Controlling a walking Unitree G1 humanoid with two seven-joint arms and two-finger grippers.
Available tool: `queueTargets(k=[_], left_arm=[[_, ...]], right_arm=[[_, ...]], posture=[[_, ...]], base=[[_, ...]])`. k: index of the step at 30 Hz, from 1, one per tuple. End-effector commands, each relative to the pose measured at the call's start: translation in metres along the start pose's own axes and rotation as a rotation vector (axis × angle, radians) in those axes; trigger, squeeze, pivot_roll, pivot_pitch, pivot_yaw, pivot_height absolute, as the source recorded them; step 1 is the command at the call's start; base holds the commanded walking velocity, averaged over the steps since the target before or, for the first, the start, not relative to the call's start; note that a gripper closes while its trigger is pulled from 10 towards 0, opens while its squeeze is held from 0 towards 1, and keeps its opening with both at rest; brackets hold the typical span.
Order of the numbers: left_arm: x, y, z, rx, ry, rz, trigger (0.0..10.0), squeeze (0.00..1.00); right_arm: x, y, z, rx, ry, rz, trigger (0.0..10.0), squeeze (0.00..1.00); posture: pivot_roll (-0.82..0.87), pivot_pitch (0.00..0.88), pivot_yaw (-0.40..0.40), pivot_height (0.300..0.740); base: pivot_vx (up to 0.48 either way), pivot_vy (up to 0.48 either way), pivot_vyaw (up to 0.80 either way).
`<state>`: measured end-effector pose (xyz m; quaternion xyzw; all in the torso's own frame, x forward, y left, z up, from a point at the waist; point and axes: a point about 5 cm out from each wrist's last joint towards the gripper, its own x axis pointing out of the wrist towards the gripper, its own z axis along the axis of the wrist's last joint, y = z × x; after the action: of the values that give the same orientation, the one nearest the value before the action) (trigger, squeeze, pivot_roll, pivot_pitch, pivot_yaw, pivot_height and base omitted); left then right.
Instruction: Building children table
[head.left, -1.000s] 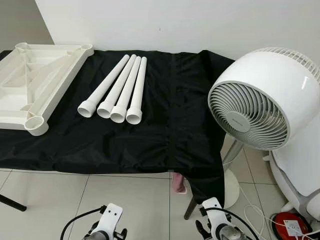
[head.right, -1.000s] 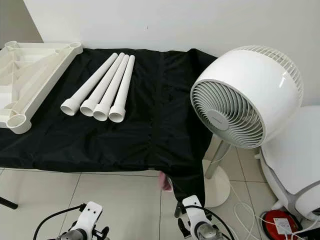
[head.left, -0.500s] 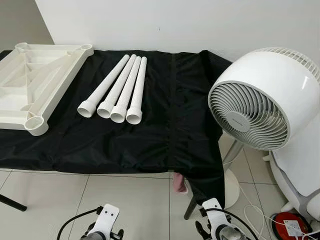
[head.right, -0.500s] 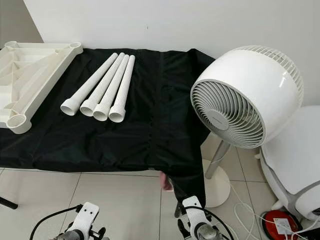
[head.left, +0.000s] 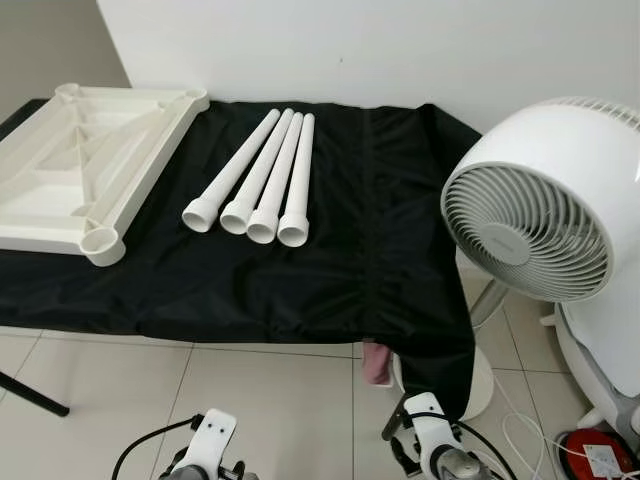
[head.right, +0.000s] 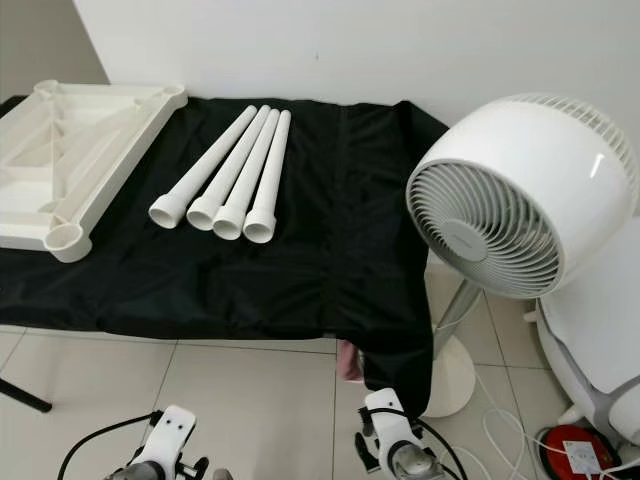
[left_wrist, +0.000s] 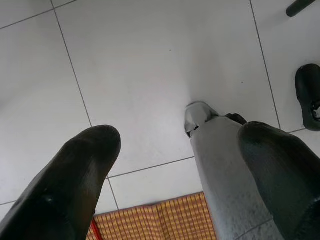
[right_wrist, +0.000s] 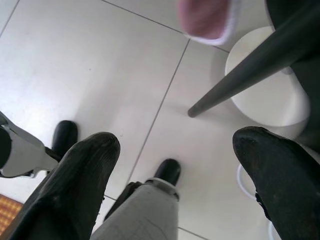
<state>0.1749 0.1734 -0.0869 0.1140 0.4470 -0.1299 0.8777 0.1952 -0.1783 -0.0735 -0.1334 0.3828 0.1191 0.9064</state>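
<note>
Both arms hang low; left gripper (left_wrist: 175, 165) and right gripper (right_wrist: 175, 170) point floorward, fingers apart, before four table legs (head.left: 255, 180).

Left end effector (left_wrist: 175, 165) and right end effector (right_wrist: 175, 175) hang, fingers spread

Black-draped table (head.left: 330, 270): tabletop (head.left: 80, 170), four legs (head.left: 262, 180)

Left gripper (left_wrist: 180, 165) pointing down at white tiled floor (left_wrist: 140, 65), two black fingers (left_wrist: 75, 185) spread apart, grey robot leg (left_wrist: 225, 175) between them, woven orange mat (left_wrist: 160, 220) at edge, black foot (left_wrist: 310, 95) nearby.
</note>
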Motion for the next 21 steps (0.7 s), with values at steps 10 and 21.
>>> queueTargets(k=[10, 21], left_arm=[[-0.0019, 0.0024, -0.0082, -0.017, 0.031, 0.027, 10.0, 0.00], [-0.0018, 0.0030, -0.0081, -0.019, 0.034, 0.033, 10.0, 0.00]], right_arm=[[-0.0008, 0.0011, -0.0035, 0.011, 0.013, 0.000, 10.0, 0.00], [-0.0002, 0.0015, -0.0021, 0.013, 0.013, 0.002, 10.0, 0.00]], posture=[[-0.07, 0.000, 0.071, 0.740], [-0.07, 0.000, 0.070, 0.740]], base=[[0.000, 0.372, 0.00], [0.000, 0.380, 0.00]])
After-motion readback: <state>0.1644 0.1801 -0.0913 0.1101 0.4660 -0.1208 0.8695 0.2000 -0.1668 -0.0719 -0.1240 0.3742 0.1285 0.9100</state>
